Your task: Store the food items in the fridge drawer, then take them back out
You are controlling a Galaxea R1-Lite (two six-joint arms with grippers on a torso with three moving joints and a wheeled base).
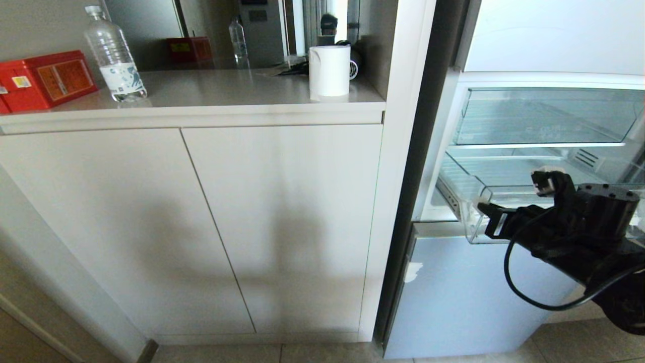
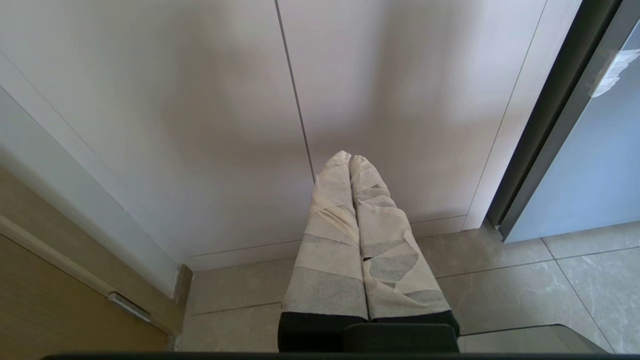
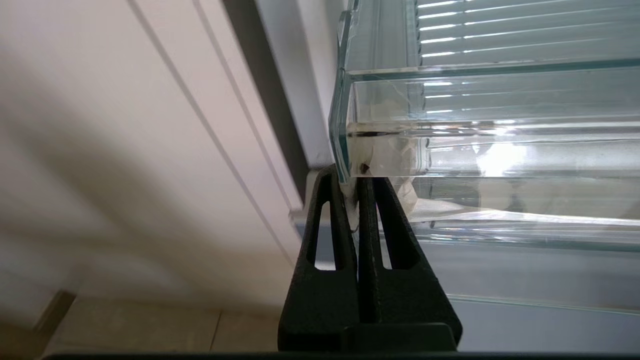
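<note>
The fridge drawer (image 1: 509,194) is pulled partway out of the fridge, under a clear bin (image 1: 549,118). The right gripper (image 3: 356,180) is set at the drawer's front left corner, with its jaws pressed together on the thick clear lip, most likely so the drawer can be slid. No food items can be seen. The left gripper (image 2: 350,160) is kept low by the cupboard doors (image 2: 210,115), its jaws together and nothing held.
</note>
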